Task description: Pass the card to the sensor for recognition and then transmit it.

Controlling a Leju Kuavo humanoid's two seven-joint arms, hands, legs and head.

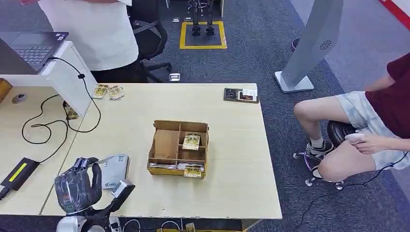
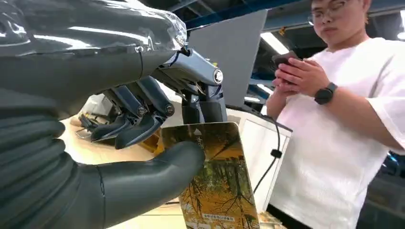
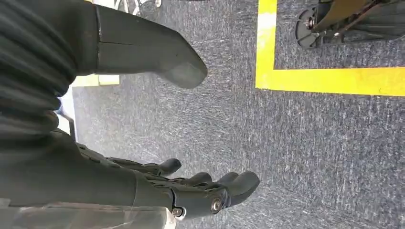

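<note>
In the left wrist view my left hand point(image 2: 110, 90) pinches a yellow-brown card point(image 2: 217, 186) with a forest picture between thumb and fingers, held upright. From the head view my left hand point(image 1: 77, 190) hovers at the table's front left, just beside the flat grey sensor point(image 1: 116, 169). A brown cardboard divider box point(image 1: 165, 144) in the middle of the table holds more cards point(image 1: 191, 141) of this kind. My right hand point(image 3: 143, 183) hangs over grey carpet with its fingers apart and nothing in it.
Two loose cards point(image 1: 107, 91) lie at the table's back left, and a dark phone-like device point(image 1: 241, 94) at the back right. Cables point(image 1: 46, 126) and a black box point(image 1: 18, 173) lie to the left. One person point(image 1: 96, 29) stands behind the table; another point(image 1: 367, 130) sits right.
</note>
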